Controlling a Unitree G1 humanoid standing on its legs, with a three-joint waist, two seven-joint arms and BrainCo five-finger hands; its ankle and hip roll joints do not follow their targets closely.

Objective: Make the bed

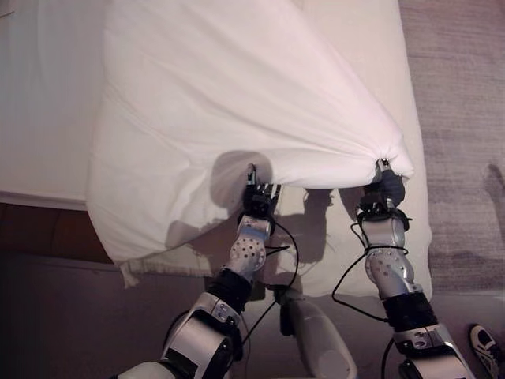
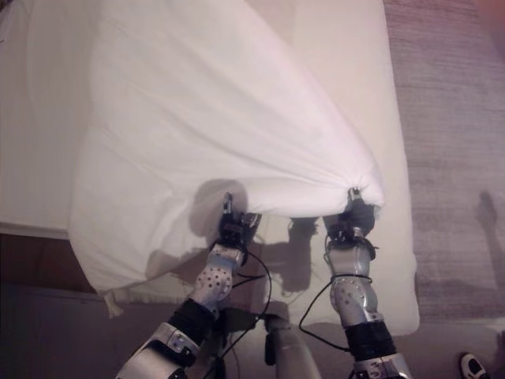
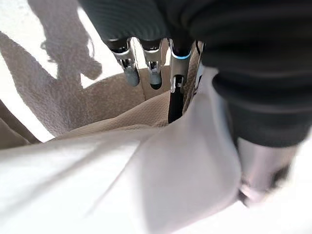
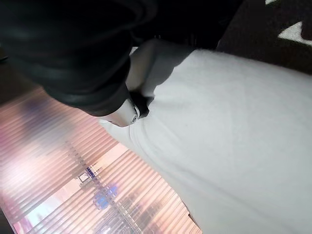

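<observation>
A white sheet (image 1: 237,103) is lifted off the beige mattress (image 1: 371,47) and hangs in a tent shape, its left side drooping over the bed's near edge. My right hand (image 1: 385,188) is shut on the sheet's bunched corner (image 1: 394,158) at the right. My left hand (image 1: 260,197) holds the near hem further left, fingers pointing up under the cloth. In the left wrist view the sheet (image 3: 146,185) is pinched between the thumb (image 3: 258,180) and the fingers (image 3: 175,92). In the right wrist view the sheet (image 4: 234,136) runs out from under the right hand's dark cover.
The mattress's near edge (image 1: 347,276) runs beneath my forearms. A dark wooden bed frame (image 1: 47,229) shows at the lower left. Grey carpet (image 1: 465,118) runs along the bed's right side, with a person's shoe (image 1: 488,349) at the lower right.
</observation>
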